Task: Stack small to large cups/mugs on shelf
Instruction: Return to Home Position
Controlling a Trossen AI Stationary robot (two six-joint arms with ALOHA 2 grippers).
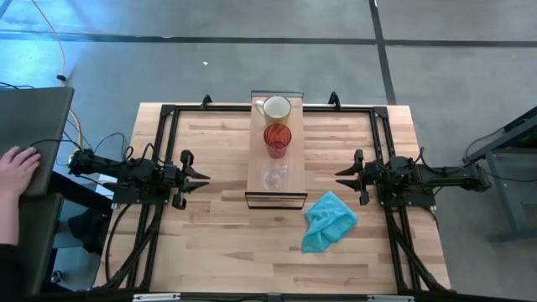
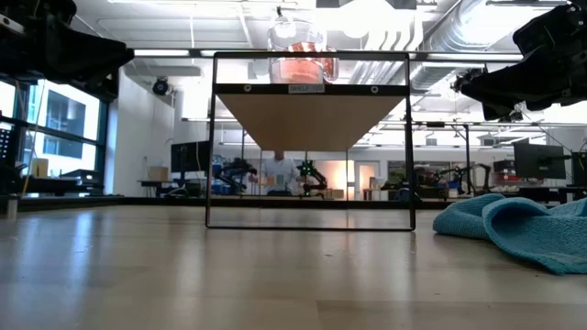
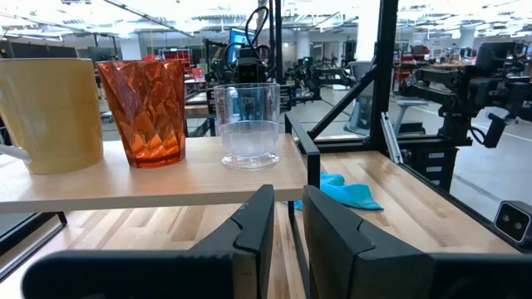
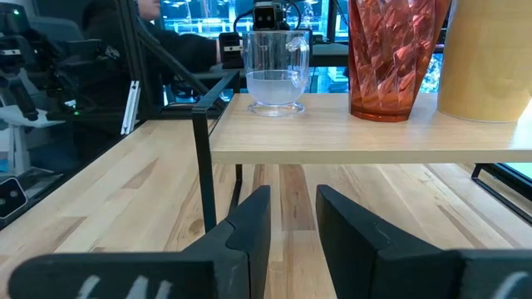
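Nearest first: the left gripper [image 1: 201, 178] is placed at 9 o'clock of the shelf [image 1: 298, 159] and the right gripper [image 1: 342, 176] at 3 o'clock. Both are held above the surface [image 1: 218, 243] and well apart from the shelf. On each, the jaws are parted by a narrow gap and nothing is held. Both sets of jaws are aimed at the shelf's long sides, level with the small clear glass [image 1: 274, 175]. The shelf's long axis is run from 6 to 12 o'clock. The glass is stood at the 6 o'clock end, the red cup [image 1: 278, 138] mid-board and the cream mug [image 1: 276, 108] at the 12 o'clock end, handle turned to 9 o'clock. The cups are lined up small to large, upright, not nested. The right gripper is judged a shade nearer the shelf. For a retreat, clear room is judged at 9 o'clock for the left and 3 o'clock for the right. A teal cloth [image 1: 329, 220] is left at 5 o'clock of the shelf's near end, near the right arm. The order is given by the high view and both wrist views. The board's height on its thin dark frame is shown by both wrist views and by the low view, where the mug is hidden behind the other two. A gap between glass and red cup is shown by the wrist views; whether red cup and mug touch cannot be told. A person's hand [image 1: 17, 168] is seen far off at 9 o'clock.
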